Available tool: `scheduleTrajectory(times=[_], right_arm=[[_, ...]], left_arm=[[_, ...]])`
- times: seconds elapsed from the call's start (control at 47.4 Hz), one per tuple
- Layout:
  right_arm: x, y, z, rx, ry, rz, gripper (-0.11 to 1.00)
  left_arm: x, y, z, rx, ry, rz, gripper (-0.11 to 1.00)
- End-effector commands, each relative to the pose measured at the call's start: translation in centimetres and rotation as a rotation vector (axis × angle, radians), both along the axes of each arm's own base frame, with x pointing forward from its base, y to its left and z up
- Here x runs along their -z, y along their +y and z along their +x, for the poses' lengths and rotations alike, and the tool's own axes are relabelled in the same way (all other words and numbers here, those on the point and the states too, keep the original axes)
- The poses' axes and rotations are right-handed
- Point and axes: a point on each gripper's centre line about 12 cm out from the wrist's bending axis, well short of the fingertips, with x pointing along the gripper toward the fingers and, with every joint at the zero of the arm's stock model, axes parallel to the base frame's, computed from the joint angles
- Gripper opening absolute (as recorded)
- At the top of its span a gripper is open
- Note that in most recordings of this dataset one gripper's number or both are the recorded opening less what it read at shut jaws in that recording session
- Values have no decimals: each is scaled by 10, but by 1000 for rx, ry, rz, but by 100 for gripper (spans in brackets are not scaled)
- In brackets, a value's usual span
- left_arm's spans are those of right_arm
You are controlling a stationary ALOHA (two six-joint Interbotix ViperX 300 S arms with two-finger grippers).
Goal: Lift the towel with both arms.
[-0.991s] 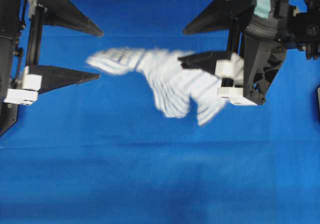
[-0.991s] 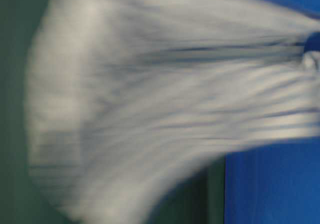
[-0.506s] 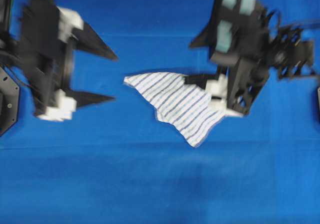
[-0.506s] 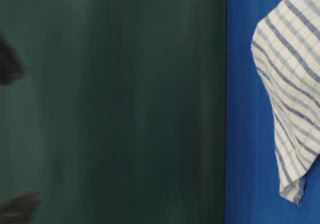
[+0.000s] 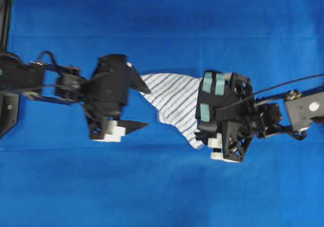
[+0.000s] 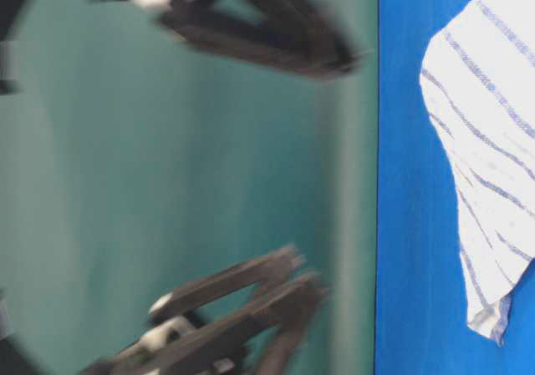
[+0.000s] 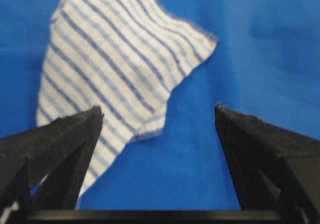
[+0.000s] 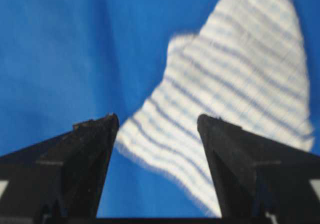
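Lying flat, towel (image 5: 174,101), teal pads (image 5: 213,84) visible overhead only

The towel (image 5: 174,100) lies between two open claws on blue cloth (image 5: 162,186).

towel (image 5: 174,101) right edge hidden under right gripper (image 5: 218,136), cut off at right edge in table-level view, both arms there motion-blurred, right wrist view soft, stripes smeared

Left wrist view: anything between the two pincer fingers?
Mostly bare blue tablecloth. The striped towel lies ahead; its lower edge runs by one finger. Left pincer open, holding nothing.
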Motion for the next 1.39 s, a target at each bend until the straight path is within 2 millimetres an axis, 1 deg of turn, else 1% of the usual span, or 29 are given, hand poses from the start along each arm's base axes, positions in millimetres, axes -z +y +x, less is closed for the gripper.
scheduleTrajectory(times=[0.0,0.021,0.084,0.148,0.211,0.401,0.506,0.675,0.78,0.864,0.949,0.991,1.033,1.096,1.138,1.202,1.244,1.37], right_arm=[[13,1,-1,-5,9,7,66],[19,1,-2,-7,18,6,66],[35,2,-3,-16,43,4,66],[50,2,-5,-24,64,4,66],[61,1,-6,-29,75,7,66],[86,1,-7,-46,76,27,66],[96,-1,-6,-46,76,37,66],[114,-8,-8,-31,103,41,66],[123,-13,-9,-18,123,40,66],[126,-18,-9,-7,134,38,66],[126,-19,-9,-6,133,36,65],[126,-19,-8,-10,132,33,63],[126,-19,-8,-11,131,33,58],[125,-19,-8,-11,129,33,44],[124,-19,-8,-12,126,34,32],[123,-19,-7,-14,119,35,14],[122,-19,-7,-17,114,36,4],[118,-17,-5,-30,80,46,3]], left_arm=[[12,-1,11,2,-5,1,89],[21,-1,14,2,9,4,89],[38,-1,20,0,36,6,89],[52,-2,26,0,55,8,89],[66,-2,32,0,67,9,89],[97,1,43,-9,73,10,89],[110,4,46,-19,78,11,89],[125,9,47,-31,93,10,89],[130,11,47,-36,105,11,88],[132,14,47,-45,110,10,84],[131,16,47,-53,109,7,72],[131,17,46,-53,109,7,62],[131,16,47,-53,112,7,51],[132,16,46,-55,118,4,34],[131,16,46,-54,120,4,21],[130,16,46,-54,123,4,8],[130,16,46,-53,123,4,4],[126,16,48,-53,118,3,5]])
